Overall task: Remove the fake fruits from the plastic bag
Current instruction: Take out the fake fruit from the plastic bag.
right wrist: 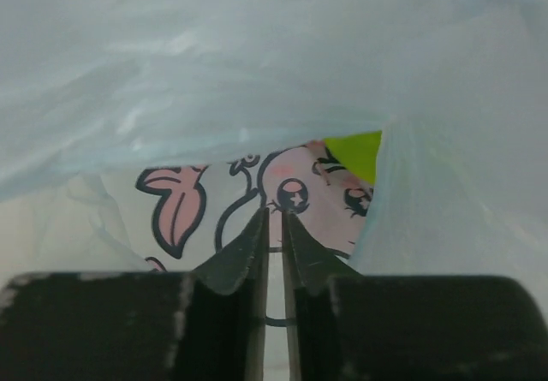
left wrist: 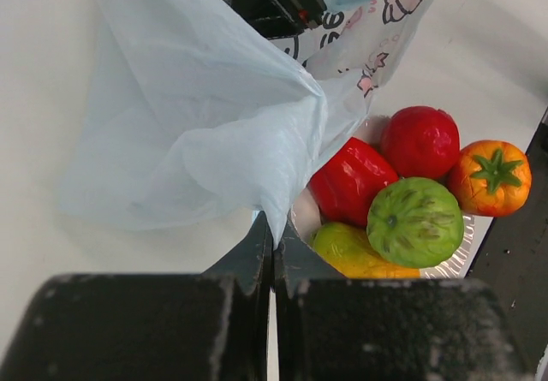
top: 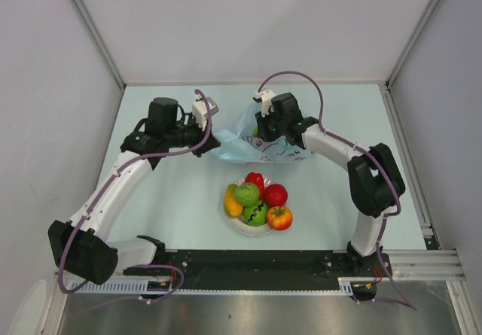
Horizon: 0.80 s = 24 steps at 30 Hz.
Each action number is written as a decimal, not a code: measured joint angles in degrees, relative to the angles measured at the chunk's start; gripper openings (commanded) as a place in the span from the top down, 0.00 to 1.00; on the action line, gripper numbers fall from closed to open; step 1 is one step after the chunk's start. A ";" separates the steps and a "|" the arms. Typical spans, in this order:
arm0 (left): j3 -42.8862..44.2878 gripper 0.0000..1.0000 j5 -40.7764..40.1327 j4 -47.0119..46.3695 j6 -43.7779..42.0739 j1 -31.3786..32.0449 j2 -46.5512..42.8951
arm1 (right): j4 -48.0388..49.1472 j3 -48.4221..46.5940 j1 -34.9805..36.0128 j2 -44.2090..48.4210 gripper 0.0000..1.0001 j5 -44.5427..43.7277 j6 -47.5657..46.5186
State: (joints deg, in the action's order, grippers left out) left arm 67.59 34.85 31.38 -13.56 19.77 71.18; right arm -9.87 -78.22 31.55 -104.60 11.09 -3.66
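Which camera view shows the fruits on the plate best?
Top external: the whole pile of fruits on the plate shows unobstructed. Left wrist is closer, but the plastic bag hides some. Right wrist shows none of that pile.

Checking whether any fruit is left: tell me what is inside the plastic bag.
A yellow-green patch shows inside the plastic bag, likely one fruit. The film hides the rest.

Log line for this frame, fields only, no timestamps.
left gripper: shut on bag edge | right gripper: inside bag, jaws almost together, grip unclear | fruits: piled on plate | green piece: showing in bag
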 measured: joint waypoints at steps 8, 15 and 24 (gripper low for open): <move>-4.81 1.00 -1.14 0.52 -1.68 -0.02 -1.57 | 1.11 -1.31 0.31 -4.39 0.27 -8.81 8.33; -6.12 1.00 -1.70 1.77 -2.69 -0.02 -1.60 | 0.59 -8.33 -1.73 -11.23 0.20 -13.31 12.24; -6.12 1.00 -1.66 2.43 -3.43 -0.09 -1.38 | -2.99 -19.17 -4.81 -20.83 0.21 -15.39 18.18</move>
State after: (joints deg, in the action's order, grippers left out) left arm 61.47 33.19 33.80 -16.99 19.68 69.80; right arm -12.86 -97.38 26.74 -125.43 -4.29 14.52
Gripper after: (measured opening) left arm 0.005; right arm 0.795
